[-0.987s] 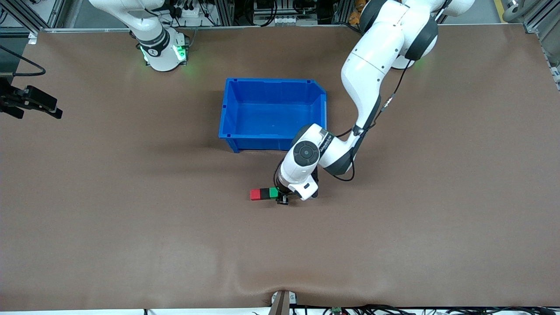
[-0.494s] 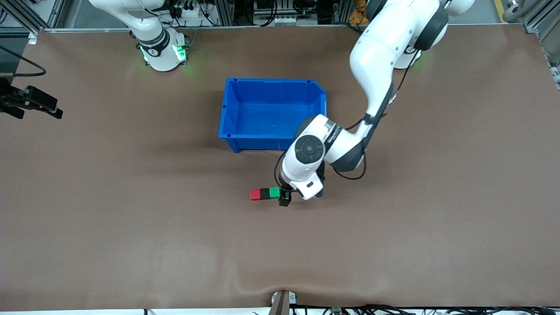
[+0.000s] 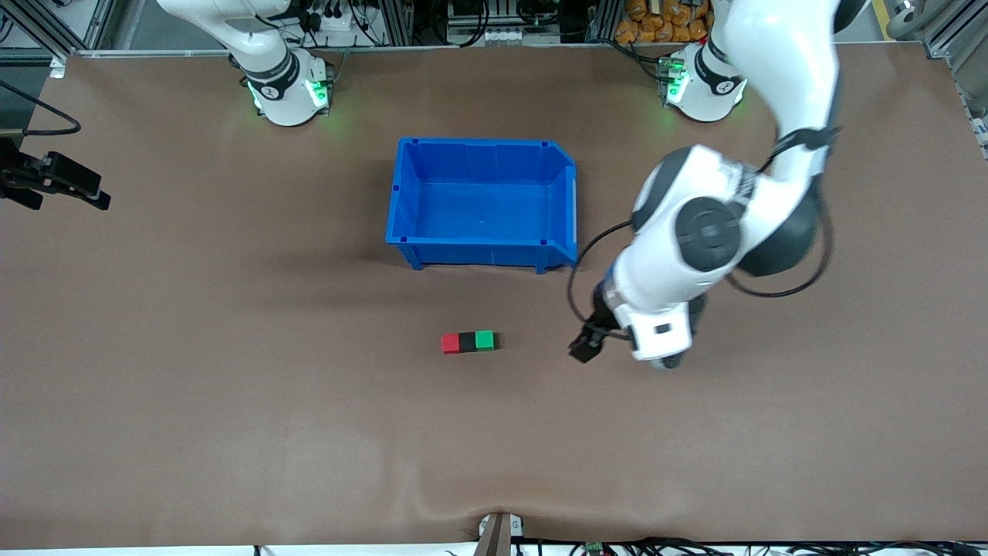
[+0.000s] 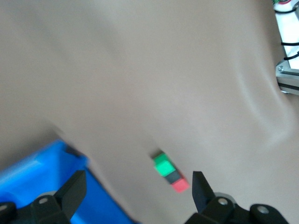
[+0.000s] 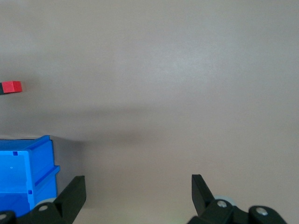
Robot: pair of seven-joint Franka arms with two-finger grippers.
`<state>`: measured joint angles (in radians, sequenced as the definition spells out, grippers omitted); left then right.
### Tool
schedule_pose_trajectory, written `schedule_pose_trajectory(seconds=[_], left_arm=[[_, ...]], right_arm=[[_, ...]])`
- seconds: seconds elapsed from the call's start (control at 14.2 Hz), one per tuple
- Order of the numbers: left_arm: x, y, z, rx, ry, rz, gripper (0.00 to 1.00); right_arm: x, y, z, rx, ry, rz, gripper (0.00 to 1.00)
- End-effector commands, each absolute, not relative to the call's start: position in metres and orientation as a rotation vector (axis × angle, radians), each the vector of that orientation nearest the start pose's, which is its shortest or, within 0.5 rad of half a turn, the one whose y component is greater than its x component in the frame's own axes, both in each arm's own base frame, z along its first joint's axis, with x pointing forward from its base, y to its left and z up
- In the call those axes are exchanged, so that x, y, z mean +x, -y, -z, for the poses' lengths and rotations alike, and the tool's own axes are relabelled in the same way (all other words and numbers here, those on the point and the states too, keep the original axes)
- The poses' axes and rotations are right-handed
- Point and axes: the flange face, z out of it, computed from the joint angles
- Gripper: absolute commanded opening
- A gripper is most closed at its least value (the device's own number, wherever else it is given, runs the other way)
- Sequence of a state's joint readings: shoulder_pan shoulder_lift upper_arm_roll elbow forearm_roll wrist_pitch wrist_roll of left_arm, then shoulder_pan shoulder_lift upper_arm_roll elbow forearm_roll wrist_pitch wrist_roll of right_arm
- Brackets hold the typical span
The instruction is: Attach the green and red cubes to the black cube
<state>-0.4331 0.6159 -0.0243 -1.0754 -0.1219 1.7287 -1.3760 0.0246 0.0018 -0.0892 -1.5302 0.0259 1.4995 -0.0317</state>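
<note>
- Right gripper (image 3: 58,185) waits wide open over the right arm's table end.
- Red cube (image 3: 450,343), black cube (image 3: 467,342), green cube (image 3: 484,340) touch in a row nearer the camera than the bin (image 3: 567,193).
- Left gripper (image 3: 588,345), open and empty, is the closer one, off the green end along the row's axis.

Red cube (image 3: 450,343), green cube (image 3: 484,340) (black cube (image 3: 467,342) between)

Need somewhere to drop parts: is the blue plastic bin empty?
Empty: the blue plastic bin shows only its bare blue floor.
</note>
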Motion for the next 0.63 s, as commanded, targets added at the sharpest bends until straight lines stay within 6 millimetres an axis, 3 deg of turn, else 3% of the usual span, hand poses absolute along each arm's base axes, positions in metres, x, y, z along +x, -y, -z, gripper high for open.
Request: schedule_pose_trajectory(seconds=[0.0, 0.35, 0.56], left_arm=[[0.647, 0.271, -0.525, -2.951, 1.307, -0.144, 1.0], [0.631, 0.162, -0.588, -3.051, 0.943, -0.217, 1.0], [0.624, 0.131, -0.606, -3.09, 0.824, -0.22, 1.0]], right_arm=[[0.545, 0.034, -0.64, -3.113, -0.074, -0.044, 1.0], [0.545, 0.034, -0.64, -3.113, -0.074, -0.044, 1.0], [0.544, 0.034, -0.64, -3.113, -0.074, -0.046, 1.0]])
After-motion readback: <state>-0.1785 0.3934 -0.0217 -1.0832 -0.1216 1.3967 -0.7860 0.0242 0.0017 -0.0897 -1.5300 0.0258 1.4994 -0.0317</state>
